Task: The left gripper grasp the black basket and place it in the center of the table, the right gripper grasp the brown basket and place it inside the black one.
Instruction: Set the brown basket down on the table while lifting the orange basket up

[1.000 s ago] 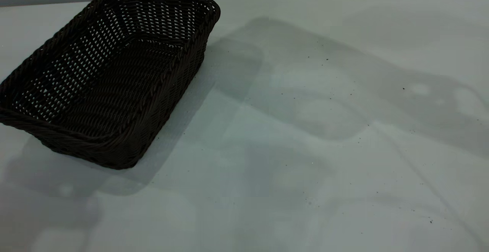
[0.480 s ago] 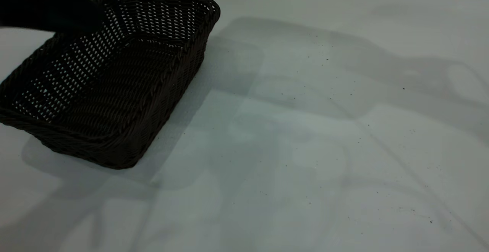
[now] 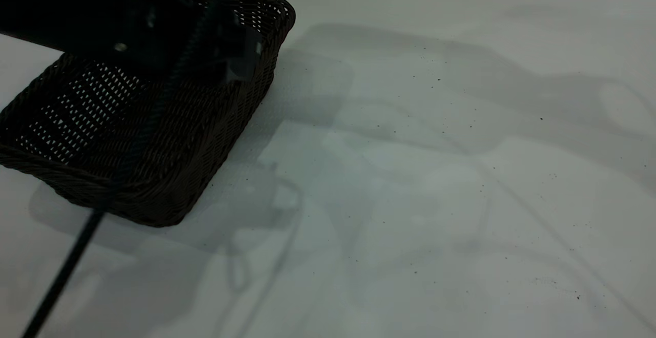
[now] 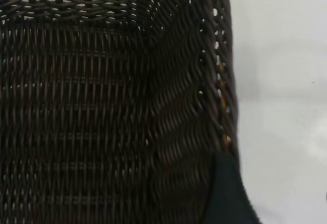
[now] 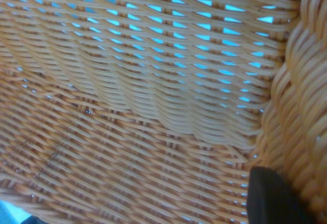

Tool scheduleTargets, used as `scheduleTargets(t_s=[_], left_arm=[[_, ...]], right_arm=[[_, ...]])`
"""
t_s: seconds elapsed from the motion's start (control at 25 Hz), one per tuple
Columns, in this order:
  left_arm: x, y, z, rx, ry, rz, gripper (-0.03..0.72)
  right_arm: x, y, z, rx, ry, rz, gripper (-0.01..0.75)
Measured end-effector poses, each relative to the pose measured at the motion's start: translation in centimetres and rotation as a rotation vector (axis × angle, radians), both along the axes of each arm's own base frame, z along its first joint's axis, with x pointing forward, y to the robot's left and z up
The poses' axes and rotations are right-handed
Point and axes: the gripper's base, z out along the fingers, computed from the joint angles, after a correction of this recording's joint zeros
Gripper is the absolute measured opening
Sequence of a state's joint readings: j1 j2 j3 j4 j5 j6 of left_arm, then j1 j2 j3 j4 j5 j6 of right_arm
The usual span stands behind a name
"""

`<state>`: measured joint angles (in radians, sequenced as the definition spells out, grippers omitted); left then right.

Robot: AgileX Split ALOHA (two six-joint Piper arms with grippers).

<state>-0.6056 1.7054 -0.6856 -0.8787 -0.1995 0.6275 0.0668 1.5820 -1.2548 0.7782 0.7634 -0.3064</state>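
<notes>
Black basket [image 3: 128, 138]: sitting flat on the table at the far left of the exterior view, turned at an angle so one short end points to the far side and the other comes toward you. Nowhere near the middle of the table yet.

Left arm: you've got it hanging right over the far half of that basket, a dark bulk covering the far rim. A black cable [image 3: 66, 261] runs down from it across the basket and over the near-left part of the table.

Left gripper: honestly you can't see the tips properly. The wrist view only gives you one dark finger [image 4: 227, 193] sitting at the basket's side wall, right where the wall meets the bare table. Whether the fingers are spread or pinched on the rim, I can't tell from this.

Brown basket [image 5: 153, 106]: not in the exterior view at all. You only get it through the right wrist camera, which is filled with orange-tan weave, inside wall and floor, with the braided rim [image 5: 301, 81] along one edge.

Right gripper: one dark fingertip [image 5: 271, 198] shows right up against that braided rim. Gripping or just touching? Can't tell.

Table [image 3: 435, 174]: pale grey, a few dark specks, arm shadows across the middle and right.
</notes>
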Motion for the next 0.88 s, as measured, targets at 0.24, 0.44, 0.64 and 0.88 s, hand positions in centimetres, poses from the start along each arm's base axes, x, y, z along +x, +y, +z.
scheduleTargets(t_s=[0.24, 0.44, 0.64, 0.88], left_arm=[[1.3, -0.3, -1.9, 0.017, 0.008, 0.082, 0.396], [1.7, -0.5, -3.1, 0.038, 0.028, 0.081, 0.396], [1.9, -0.6, -3.9, 0.055, 0.040, 0.084, 0.396], [1.7, -0.5, -5.8, 0.090, 0.092, 0.080, 0.356]], right_arm=[[-0.1, 0.0, 0.0, -0.011, -0.001, 0.017, 0.104], [-0.1, 0.0, -0.1, -0.017, -0.005, 0.026, 0.104], [-0.1, 0.0, -0.1, -0.019, -0.003, 0.033, 0.104], [-0.3, 0.1, -0.1, -0.019, 0.004, 0.048, 0.104]])
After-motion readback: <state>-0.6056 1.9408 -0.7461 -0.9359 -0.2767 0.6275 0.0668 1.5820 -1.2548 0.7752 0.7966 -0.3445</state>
